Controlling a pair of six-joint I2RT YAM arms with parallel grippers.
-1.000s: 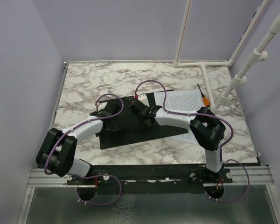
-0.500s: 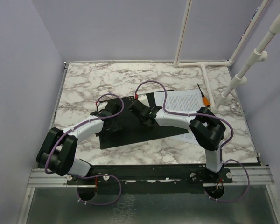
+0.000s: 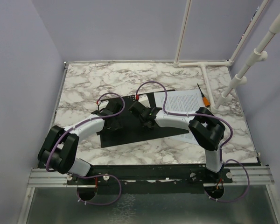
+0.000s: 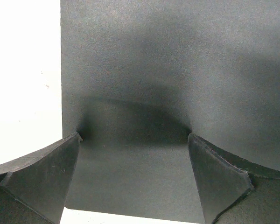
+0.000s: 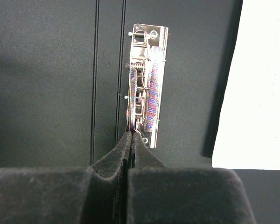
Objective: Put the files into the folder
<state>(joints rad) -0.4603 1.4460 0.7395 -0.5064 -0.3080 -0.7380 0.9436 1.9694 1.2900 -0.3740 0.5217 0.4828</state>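
The folder lies open on the marble table, black inner faces up. The files, white printed sheets, lie at its right edge, partly under my right arm. My left gripper rests open over the folder's left face, fingers spread wide with nothing between them. My right gripper is over the folder's spine. In the right wrist view it is shut on the near end of the metal clip, which lies beside the spine creases.
An orange-handled tool lies just beyond the files. A white pipe frame stands at the back right. A small dark speck lies near the front edge. Overexposed white shows past the folder's edge.
My left arm has shifted slightly, and the folder's far left part shows a little more. My right gripper stays shut at the clip.
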